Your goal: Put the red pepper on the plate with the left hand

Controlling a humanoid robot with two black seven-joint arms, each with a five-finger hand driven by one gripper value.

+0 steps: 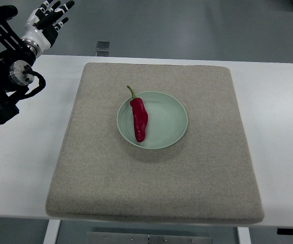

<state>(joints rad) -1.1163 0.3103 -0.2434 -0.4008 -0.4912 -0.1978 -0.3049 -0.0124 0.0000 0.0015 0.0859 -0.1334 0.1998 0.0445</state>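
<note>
red and glossy, the pepper (139, 119) lies inside the pale green plate (174, 119), on its left half, well apart from the left hand (45, 21), which sits at the upper left corner with fingers (60, 7) loosely spread and holding nothing. its long axis runs nearly top to bottom, green stem toward the far side, tapered tip toward the near rim. the plate rests on a beige mat (197, 183) over a white table (19, 173).

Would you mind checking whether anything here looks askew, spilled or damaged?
Nothing stands out. The long red pepper lies whole inside the pale green round plate, left of centre, with nothing spilled on the beige mat. The left hand is up at the far left, holding nothing.
</note>
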